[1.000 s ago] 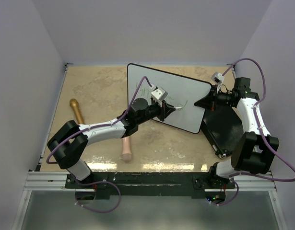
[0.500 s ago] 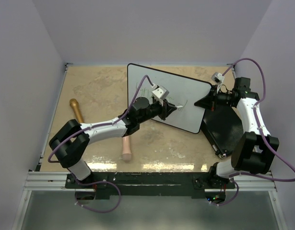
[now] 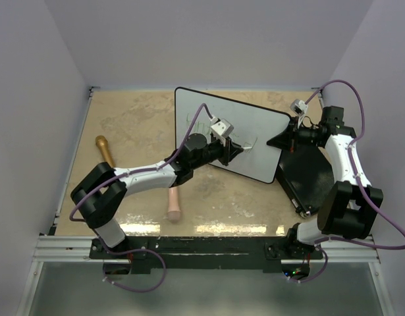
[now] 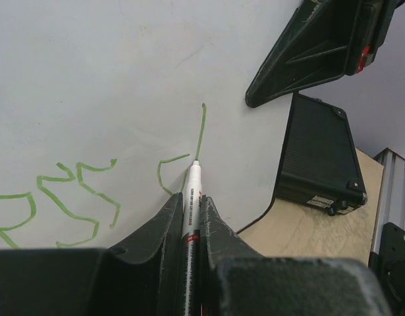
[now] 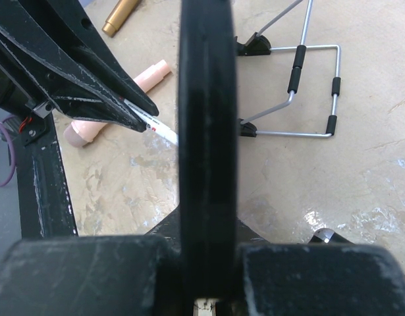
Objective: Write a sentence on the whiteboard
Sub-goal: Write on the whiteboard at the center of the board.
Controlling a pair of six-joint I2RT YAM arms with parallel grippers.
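This is looking like a robotics lab test cell, not a home or an office. Plain pale walls [image 3: 209, 39] are boxing in a beige stone-patterned table [image 3: 136, 125] on three sides. Along the bottom of the overhead frame, an aluminium rail [image 3: 189, 245] is carrying two white-and-black arms, the left arm [image 3: 146, 178] and the right arm [image 3: 347, 158], with purple cables [image 3: 357, 99] looping off them. Unrelated props are lying about: a gold-coloured stick [image 3: 105, 151] at left, a pink one [image 3: 174, 204] lower centre, a black case [image 3: 307, 174] at right. The left claw [image 3: 240, 149] is pinching a marker [image 4: 192, 181] against a whiteboard [image 3: 261, 128], and the right claw [image 3: 281, 139] is clamping the board's right edge.
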